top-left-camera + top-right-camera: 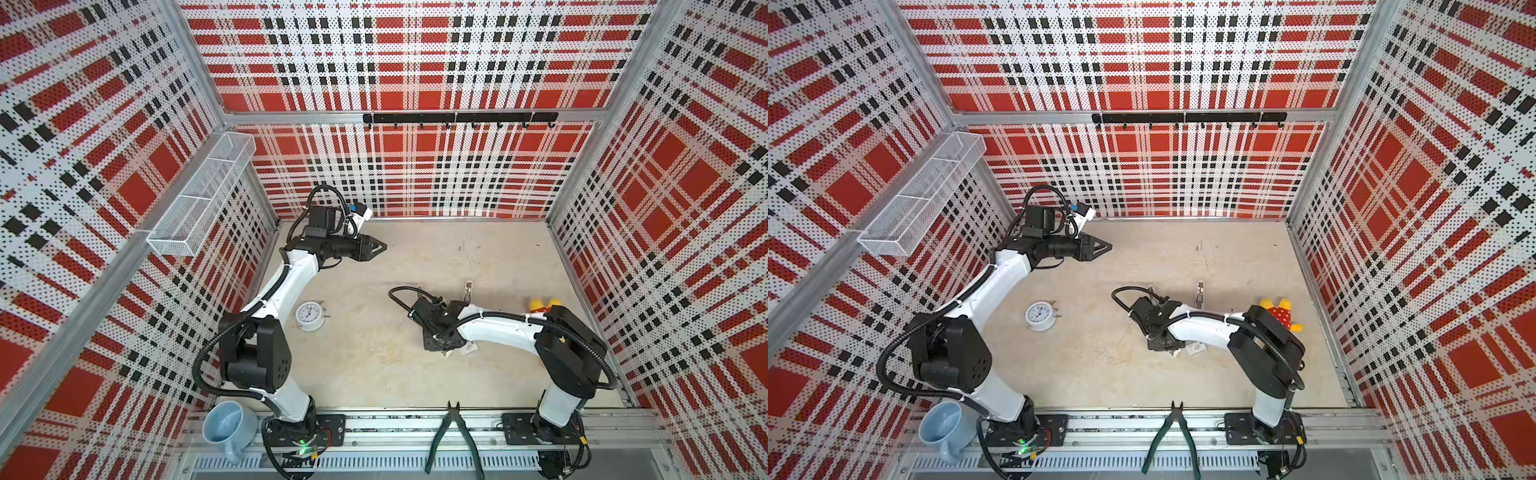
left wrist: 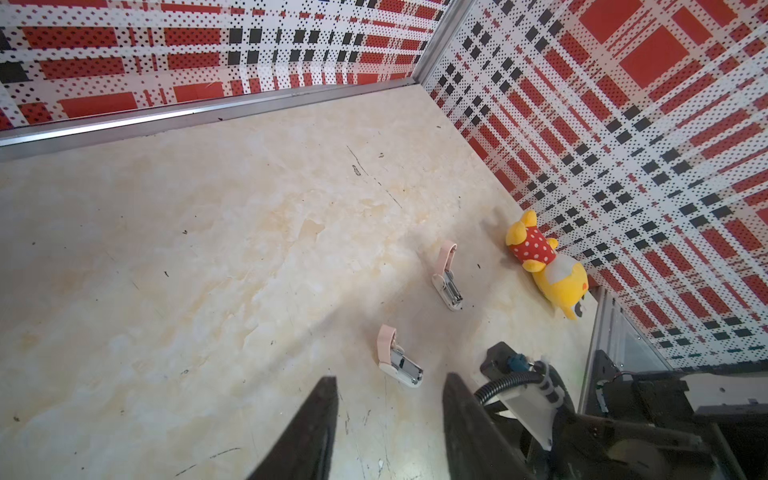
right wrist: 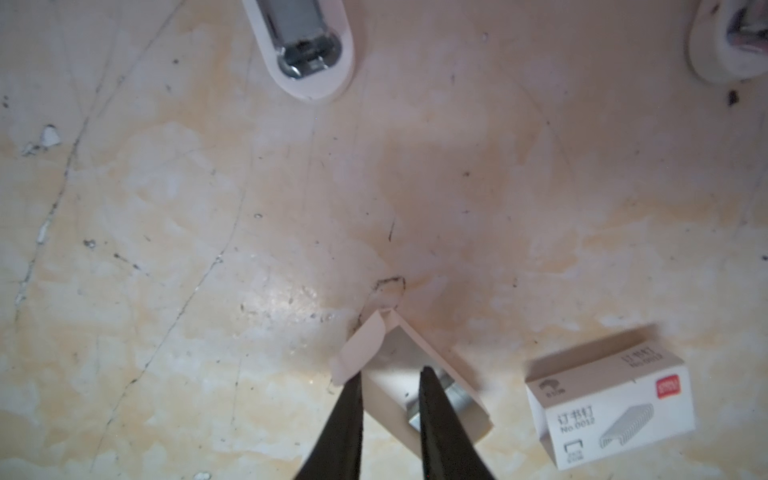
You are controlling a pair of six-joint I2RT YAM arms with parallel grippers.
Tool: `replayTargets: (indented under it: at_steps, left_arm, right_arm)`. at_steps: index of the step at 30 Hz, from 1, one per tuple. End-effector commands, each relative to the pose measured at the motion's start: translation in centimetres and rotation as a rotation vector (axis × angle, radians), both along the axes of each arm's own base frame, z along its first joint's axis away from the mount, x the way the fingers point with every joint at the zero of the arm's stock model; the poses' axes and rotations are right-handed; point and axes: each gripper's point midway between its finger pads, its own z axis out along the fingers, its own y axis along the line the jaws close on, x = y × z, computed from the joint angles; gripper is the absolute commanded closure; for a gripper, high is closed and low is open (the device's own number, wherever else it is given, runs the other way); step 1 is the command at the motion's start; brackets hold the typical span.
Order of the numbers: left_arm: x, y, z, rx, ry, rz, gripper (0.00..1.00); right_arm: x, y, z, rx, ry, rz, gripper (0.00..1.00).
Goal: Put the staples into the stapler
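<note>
1. Green-handled pliers point(image 1: 454, 411) and a blue cup point(image 1: 226, 424) sit at the front rail, outside the working area. We judge them no part of this job.
2. Further in, our right gripper point(image 3: 390, 374) hangs low over the open tray point(image 3: 399, 353). Its jaws are a narrow gap apart, one tip at the tray's flap and one inside it, and nothing shows pinched between them. The staples point(image 3: 455, 401), a silvery block, lie in the tray just beside the inner tip, so we read this as lining up to pick a strip.
3. The sleeve point(image 3: 611, 399) lies beside the tray and apart from it, which leaves the staples bare.
4. Beyond, the stapler point(image 3: 309, 45) and a second stapler point(image 3: 727, 41) lie on the table point(image 1: 374, 374) with tops hinged back. Each metal channel faces up, ready to take a strip.
5. A clock point(image 1: 309, 316) and a plush point(image 2: 544, 266) rest out to either side, away from the reach between tray and staplers.
6. Farthest, our left gripper point(image 1: 376, 248) hovers above the table near the back wall, jaws apart and empty. We judge it is parked there to leave room.
</note>
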Motion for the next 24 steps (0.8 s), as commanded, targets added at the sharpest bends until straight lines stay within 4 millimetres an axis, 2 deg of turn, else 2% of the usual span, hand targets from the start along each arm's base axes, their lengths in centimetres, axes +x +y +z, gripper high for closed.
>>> replayTargets:
  at_steps: [1,9,18,24]
  left_arm:
    - [-0.6,0.2,1.6,-0.018,-0.032,0.002,0.55]
    - [-0.8,0.2,1.7,-0.016,-0.036,0.0,0.55]
    - [-0.7,0.0,1.8,-0.027,-0.04,-0.01,0.55]
    - [-0.6,0.0,1.9,-0.039,-0.041,-0.013,0.55]
  right_arm:
    - [0.9,1.8,0.4,0.025,-0.02,0.049,0.74]
    - [0.8,1.1,1.6,0.006,-0.028,0.039,0.74]
    - [0.0,1.0,2.5,0.106,-0.032,-0.043,0.77]
    - [-0.8,0.9,2.0,0.15,0.005,-0.1,0.79]
